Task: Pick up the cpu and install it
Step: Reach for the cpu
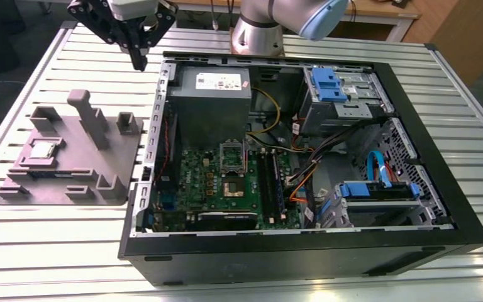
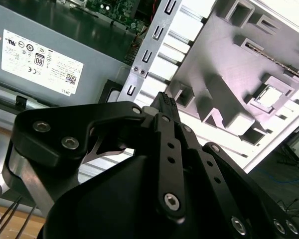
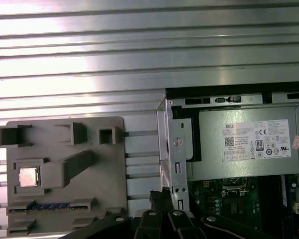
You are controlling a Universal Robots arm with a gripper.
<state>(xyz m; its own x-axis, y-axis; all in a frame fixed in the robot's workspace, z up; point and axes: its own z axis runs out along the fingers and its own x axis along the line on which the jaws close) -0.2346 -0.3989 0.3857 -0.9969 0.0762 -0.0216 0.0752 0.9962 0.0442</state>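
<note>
The cpu [image 1: 42, 150] is a small silver square lying flat in a recess of the grey holder block [image 1: 99, 167], on the table at the exterior view's left of the open computer case. It shows in both wrist views too: cpu [image 3: 28, 177], cpu [image 2: 269, 97]. My gripper [image 1: 138, 61] hangs high above the table by the case's far left corner, well apart from the cpu, fingers shut on nothing; gripper [image 2: 164, 101], gripper [image 3: 162, 196]. The motherboard's socket [image 1: 231, 168] lies in the case below the power supply.
The black case [image 1: 443, 189] lies on its side, holding a grey power supply [image 1: 212, 94], blue drive brackets [image 1: 329, 85] and loose cables. The holder block has upright posts [image 1: 80, 107] and a thin memory strip [image 3: 50, 206]. Around them is slatted metal table [image 1: 57, 251].
</note>
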